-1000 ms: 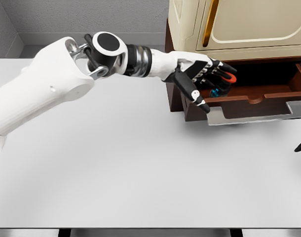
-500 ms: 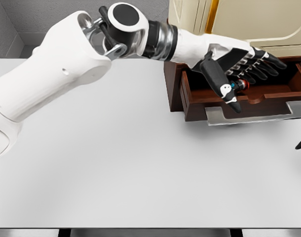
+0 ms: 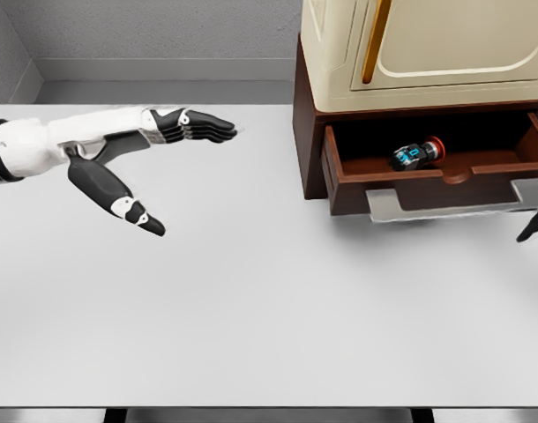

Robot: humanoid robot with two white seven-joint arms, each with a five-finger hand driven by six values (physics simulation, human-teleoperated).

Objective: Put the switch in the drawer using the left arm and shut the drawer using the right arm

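Withdrawn from the drawer (image 3: 388, 189), left hand (image 3: 154, 145) hangs wide, empty; switch (image 3: 417, 153) lies inside, lettering unreadable.

A bare simulated test room, not a furnished home: a plain white flat counter (image 3: 251, 300) fills the frame, blank grey walls (image 3: 154, 31) run along the top, and a cream cabinet on a brown wooden drawer base (image 3: 419, 53) stands upper right.

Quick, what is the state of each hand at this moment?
Left hand: open, fingers stretched out, holding nothing.
Right hand: only some dark fingertips show at the right edge; open or shut cannot be told.
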